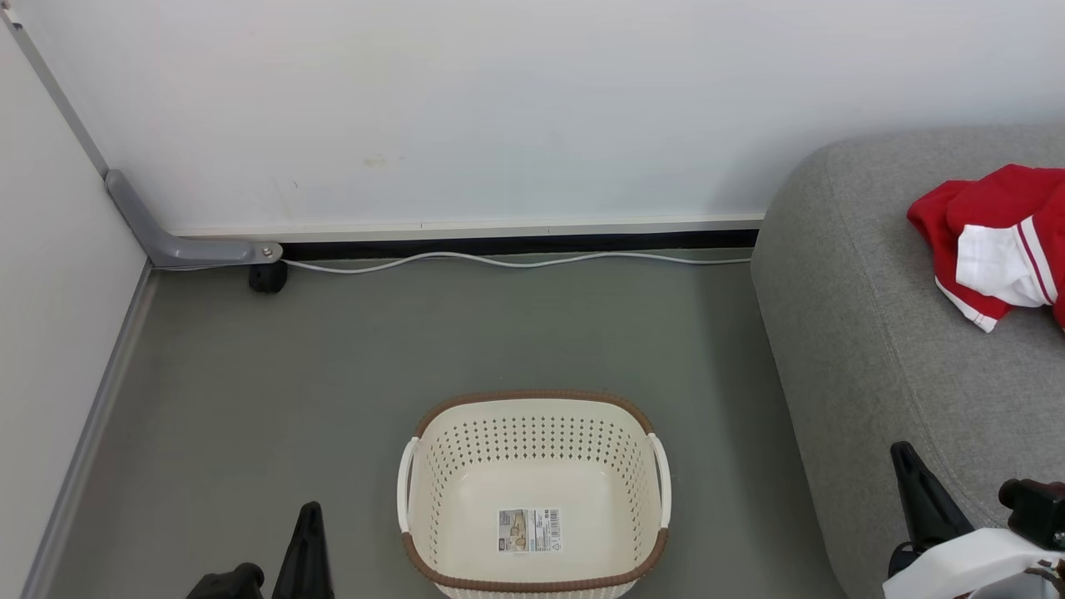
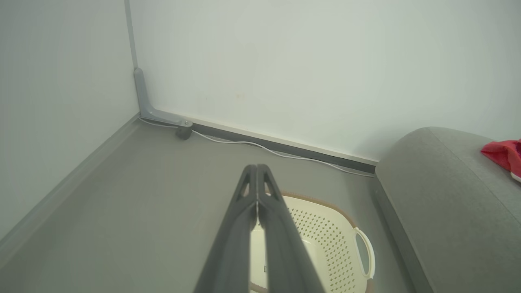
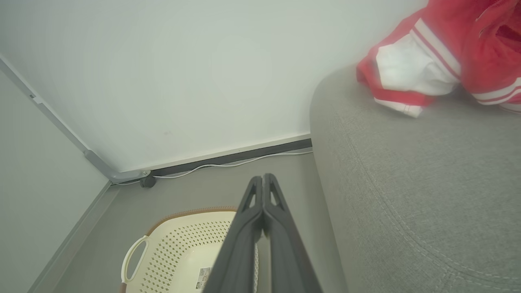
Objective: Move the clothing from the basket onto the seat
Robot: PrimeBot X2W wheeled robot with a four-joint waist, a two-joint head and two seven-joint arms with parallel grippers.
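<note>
The cream perforated basket (image 1: pixel 532 398) stands on the floor in front of me, a barcode sticker (image 1: pixel 529 530) showing on its bare bottom. Red clothing (image 1: pixel 994 225) with white stripes lies crumpled on the grey seat (image 1: pixel 874 349) at the right. My left gripper (image 1: pixel 311 509) hangs shut to the left of the basket, holding nothing. My right gripper (image 1: pixel 903 453) is shut over the seat's front corner, well short of the clothing. The left wrist view has the left gripper (image 2: pixel 257 167) pressed shut above the basket (image 2: pixel 325 232). In the right wrist view the right gripper (image 3: pixel 263 177) is shut, with the clothing (image 3: pixel 447 53) far ahead.
A white wall runs behind, and a white cable (image 1: pixel 516 261) lies along its base. A grey bracket with a black caster (image 1: pixel 268 277) sits in the far-left corner, where a side wall (image 1: pixel 50 291) closes off the left. Grey floor (image 1: pixel 291 374) surrounds the basket.
</note>
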